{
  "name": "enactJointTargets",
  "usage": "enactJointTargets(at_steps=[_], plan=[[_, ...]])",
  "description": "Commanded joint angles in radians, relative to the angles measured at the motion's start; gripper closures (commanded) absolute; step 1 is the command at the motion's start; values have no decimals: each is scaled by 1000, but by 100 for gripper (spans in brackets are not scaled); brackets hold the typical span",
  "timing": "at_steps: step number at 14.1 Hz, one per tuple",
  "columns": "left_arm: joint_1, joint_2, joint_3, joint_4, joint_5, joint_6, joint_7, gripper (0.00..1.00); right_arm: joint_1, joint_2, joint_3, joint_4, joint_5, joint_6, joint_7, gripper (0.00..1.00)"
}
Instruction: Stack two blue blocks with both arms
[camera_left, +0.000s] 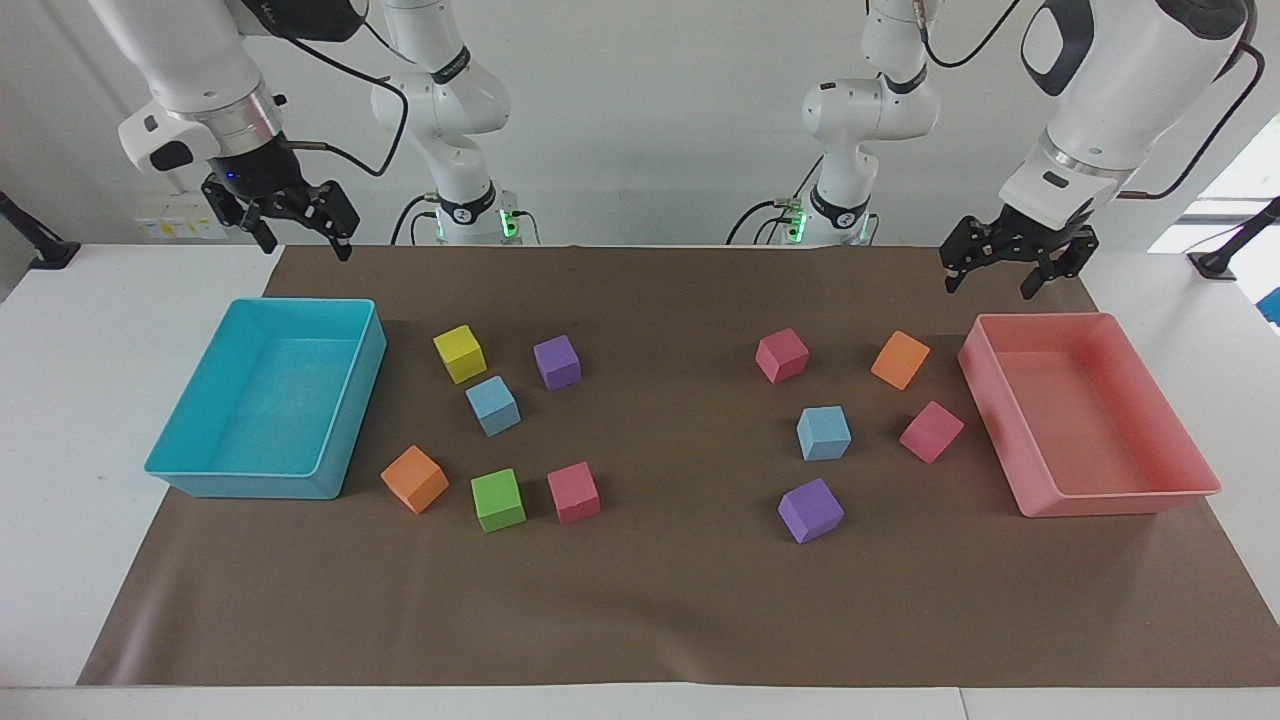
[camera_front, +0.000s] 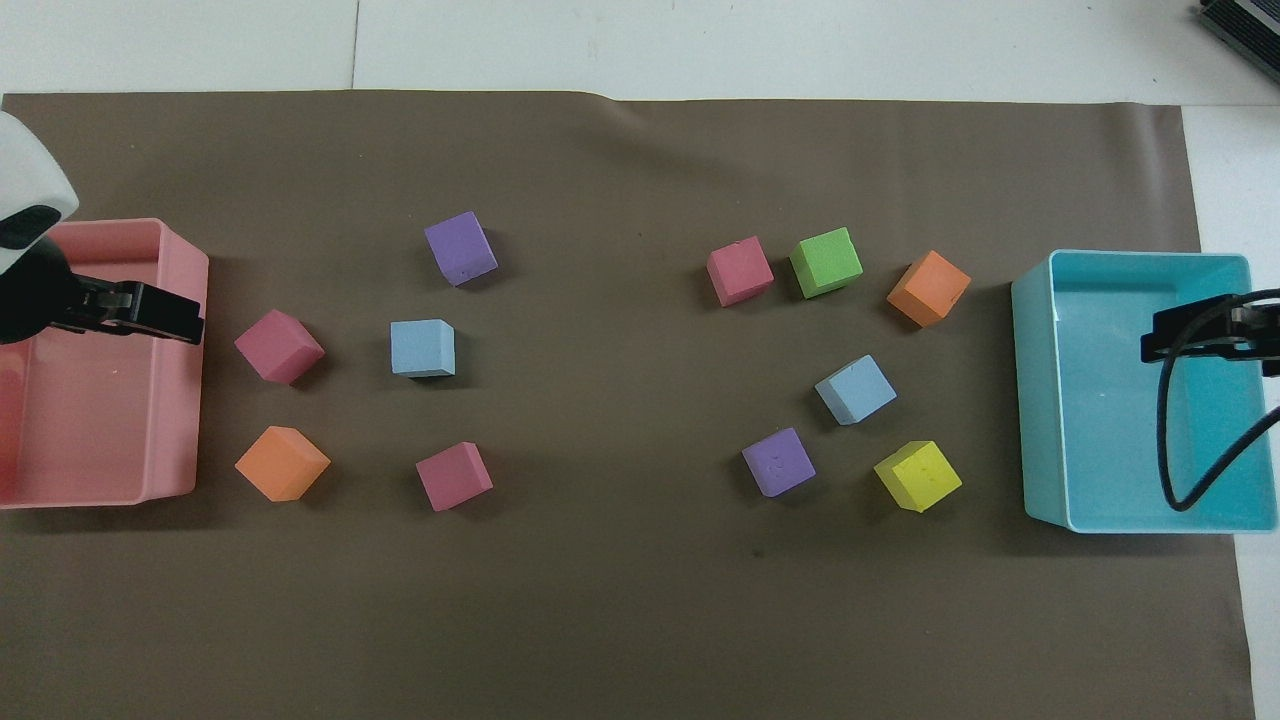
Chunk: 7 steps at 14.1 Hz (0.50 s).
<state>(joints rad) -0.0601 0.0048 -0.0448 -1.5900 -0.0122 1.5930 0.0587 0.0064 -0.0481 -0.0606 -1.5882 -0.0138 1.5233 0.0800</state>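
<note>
Waiting above bins, both empty: left gripper (camera_left: 1015, 265) and right gripper (camera_left: 285, 222) look spread. Each should descend square onto nearest blue block (camera_left: 823, 433), (camera_left: 492, 405), avoiding neighbours.

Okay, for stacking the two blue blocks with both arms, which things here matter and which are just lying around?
Belong to the job:
- blue block among the cubes beside the cyan bin
- blue block among the cubes beside the pink bin
- left gripper, raised, open
- right gripper, raised, open

Just lying about:
- cyan bin
- pink bin
- yellow, green, orange, pink and purple cubes
</note>
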Motion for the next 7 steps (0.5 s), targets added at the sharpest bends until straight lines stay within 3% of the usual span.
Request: enactJointTargets(at_steps=[1, 7], plan=[[-1, 1, -3, 16, 17, -11, 3, 0, -6, 1, 4, 7, 9, 6, -22, 0], [6, 1, -4, 16, 11, -10, -7, 0, -9, -1, 2, 0, 12, 6, -14, 0]])
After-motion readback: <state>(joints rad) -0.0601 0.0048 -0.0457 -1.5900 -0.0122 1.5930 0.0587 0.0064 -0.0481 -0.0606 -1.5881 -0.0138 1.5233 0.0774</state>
